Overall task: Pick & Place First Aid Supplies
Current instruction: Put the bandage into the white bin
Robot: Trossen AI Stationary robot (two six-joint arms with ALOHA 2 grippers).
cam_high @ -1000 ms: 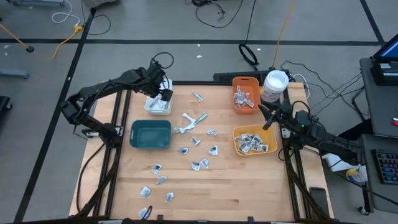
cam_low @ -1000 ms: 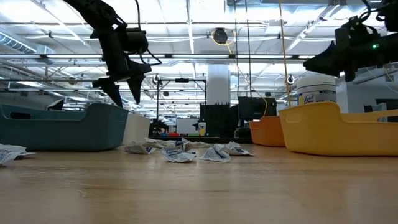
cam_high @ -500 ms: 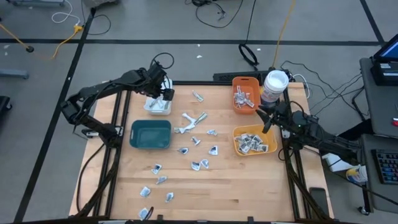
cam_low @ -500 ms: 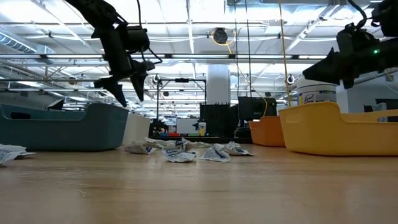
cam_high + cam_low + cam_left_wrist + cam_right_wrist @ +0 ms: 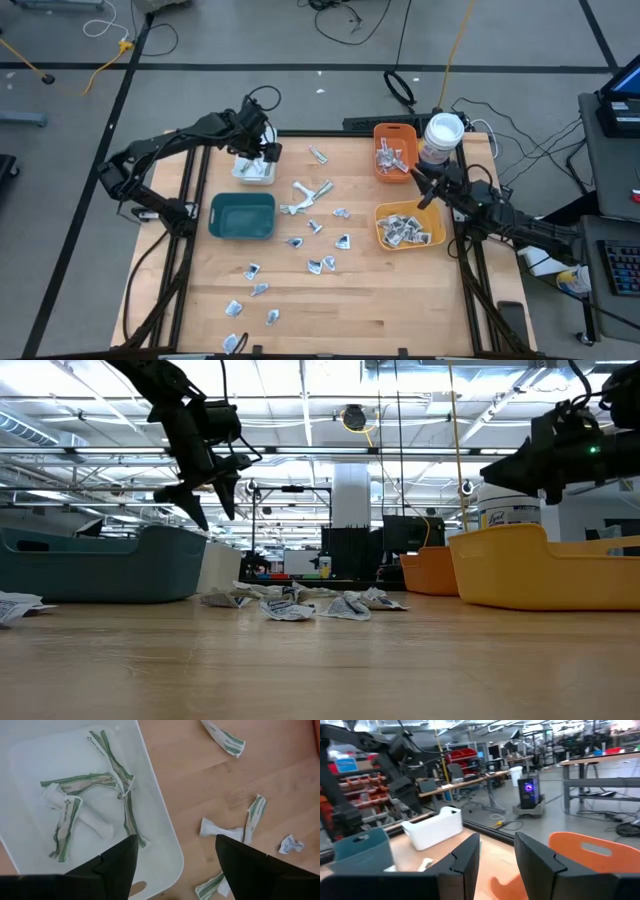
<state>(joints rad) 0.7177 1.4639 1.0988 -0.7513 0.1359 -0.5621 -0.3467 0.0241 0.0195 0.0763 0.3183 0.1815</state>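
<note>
Several strips (image 5: 95, 815) already lie in the white bin (image 5: 254, 172) at the table's far left edge, under the spread, empty left gripper (image 5: 265, 150). Many packets (image 5: 318, 240) remain mid-table. Right gripper (image 5: 418, 178) hovers half-open, empty, between orange bin (image 5: 394, 131) and yellow bin (image 5: 436, 240).

Two dark, near-black jointed arms, left arm (image 5: 170, 140) with black cable looped at its wrist, right arm (image 5: 520, 222) showing a small green light in the low view, flat tapered matte black fingers (image 5: 112, 870), blunt-tipped.
</note>
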